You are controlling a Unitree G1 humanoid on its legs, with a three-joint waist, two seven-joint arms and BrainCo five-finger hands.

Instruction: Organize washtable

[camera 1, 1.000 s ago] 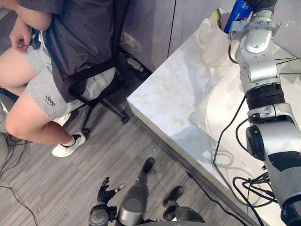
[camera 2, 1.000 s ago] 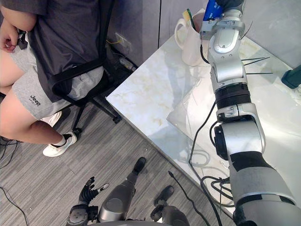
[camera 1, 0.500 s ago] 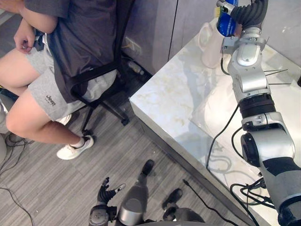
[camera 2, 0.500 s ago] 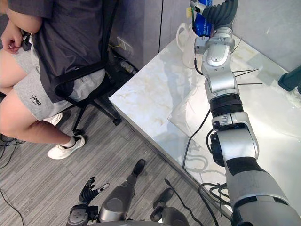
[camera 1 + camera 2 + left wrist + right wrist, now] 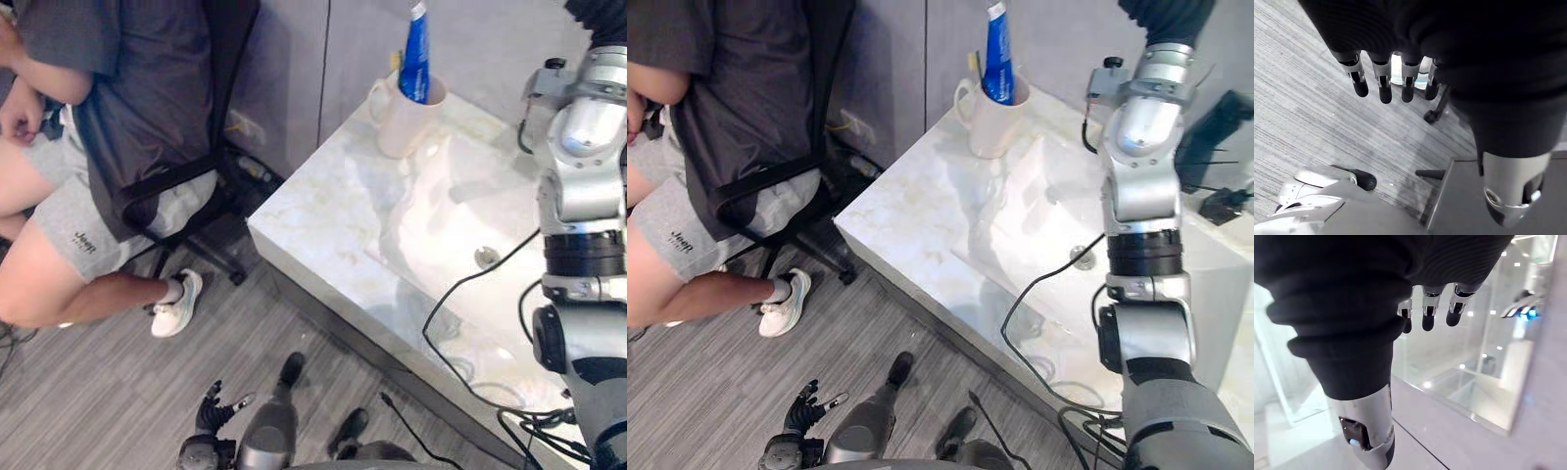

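Note:
A white mug (image 5: 400, 119) stands at the far left corner of the marble washtable (image 5: 318, 230). A blue toothpaste tube (image 5: 415, 61) stands upright in it, beside a toothbrush (image 5: 974, 67). My right arm reaches up over the table's far right side. Its hand (image 5: 1428, 313) is open, fingers straight and holding nothing, well to the right of the mug. My left hand (image 5: 210, 411) hangs low over the floor, with relaxed fingers (image 5: 1384, 84) that grip nothing.
A sink basin (image 5: 446, 211) with a drain (image 5: 1080, 258) is set into the table. A dark object (image 5: 1215, 122) lies at the far right. A person sits on a black office chair (image 5: 181, 191) to the left of the table.
The blue tube, held by my right hand over the mug before, now stands in the mug. The hand has let go and pulled away to the right. The camera has shifted.

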